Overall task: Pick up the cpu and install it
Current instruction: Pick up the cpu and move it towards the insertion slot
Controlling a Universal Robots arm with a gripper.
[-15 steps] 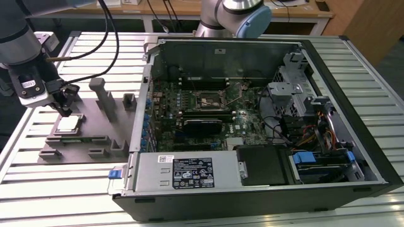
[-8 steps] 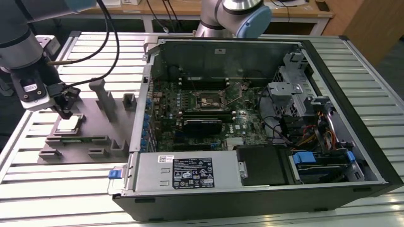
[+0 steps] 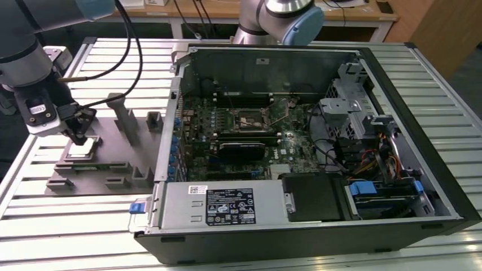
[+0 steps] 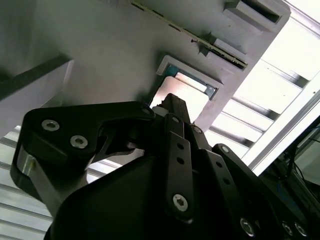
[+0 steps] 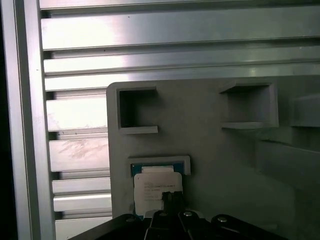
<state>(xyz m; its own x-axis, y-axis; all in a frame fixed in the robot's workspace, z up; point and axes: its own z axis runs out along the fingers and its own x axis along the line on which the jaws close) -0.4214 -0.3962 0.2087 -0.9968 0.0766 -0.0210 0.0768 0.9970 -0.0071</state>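
Note:
The cpu is a small pale square chip lying flat in a pocket of the grey fixture block at the exterior view's left. My gripper hangs right over it, tips just at the chip's top. In both wrist views the black fingers come together in one narrow tip over the cpu, with nothing seen between them. The cpu sits level in its recess in the block. The dark socket frame lies on the motherboard inside the open computer case.
The case lies on its side at centre and right on a slatted aluminium table. Upright posts of the fixture block stand between gripper and case. A second robot arm stands behind the case. Cables trail from my arm.

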